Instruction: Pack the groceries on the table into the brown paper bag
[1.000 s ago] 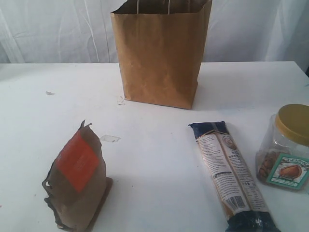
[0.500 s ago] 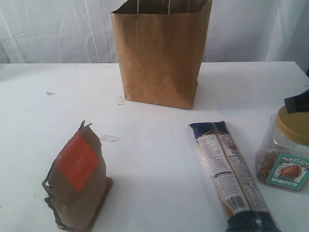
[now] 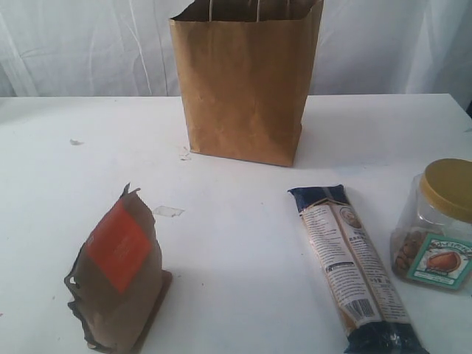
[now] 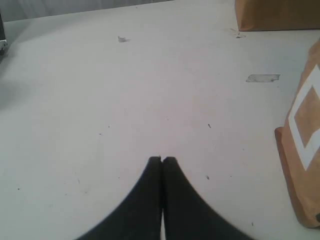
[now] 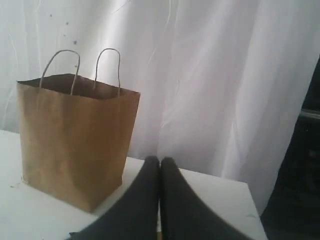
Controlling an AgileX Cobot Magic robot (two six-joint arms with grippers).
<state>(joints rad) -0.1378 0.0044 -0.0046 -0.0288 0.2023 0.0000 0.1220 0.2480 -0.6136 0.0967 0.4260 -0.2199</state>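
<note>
Only exterior view shows pasta packet.

Open table lies between orange-labelled brown pouch and long pasta packet, up to the brown paper bag. Gold-lidded clear jar stands just beside the packet.

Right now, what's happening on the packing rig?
Nothing is being handled. The left gripper and right gripper are both shut and empty. The pouch, pasta packet and jar sit on the table, unpacked; the bag stands upright behind them. Its inside isn't visible.
</note>
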